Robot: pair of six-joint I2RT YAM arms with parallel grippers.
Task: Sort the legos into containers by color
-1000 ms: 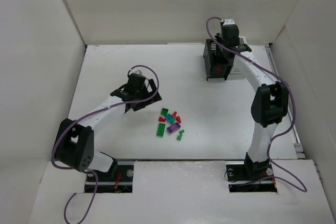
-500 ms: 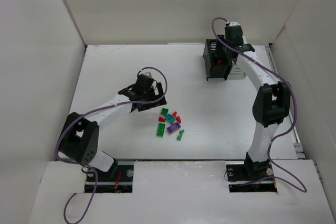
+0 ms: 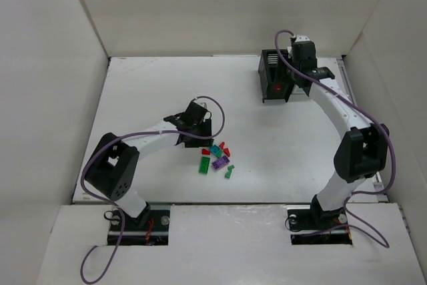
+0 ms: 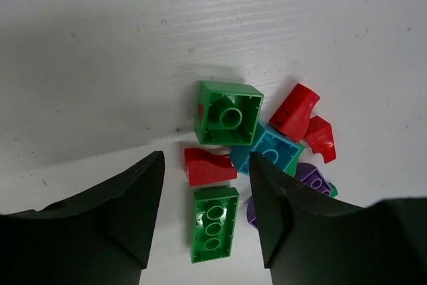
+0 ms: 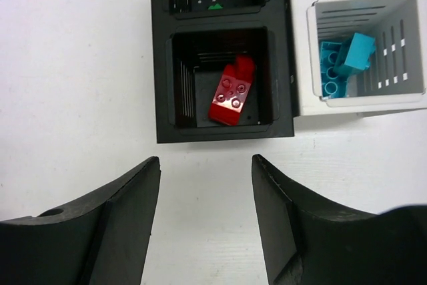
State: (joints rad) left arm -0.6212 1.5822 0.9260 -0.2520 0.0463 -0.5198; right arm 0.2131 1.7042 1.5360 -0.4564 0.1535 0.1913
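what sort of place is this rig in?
Likely a lab benchtop test cell: plain white panels box in a white table, two small arms are bolted at its near edge, and the workpieces are toy legos and small sorting containers.

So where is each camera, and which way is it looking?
Top external: above and behind the arms, looking down on the table; both arms show.
Left wrist: on the left arm, looking down at the lego pile; the open left gripper shows.
Right wrist: on the right arm, looking down into the black bin and white bin; the open right gripper shows.
Shared: the red brick in the black bin shows from the top too.
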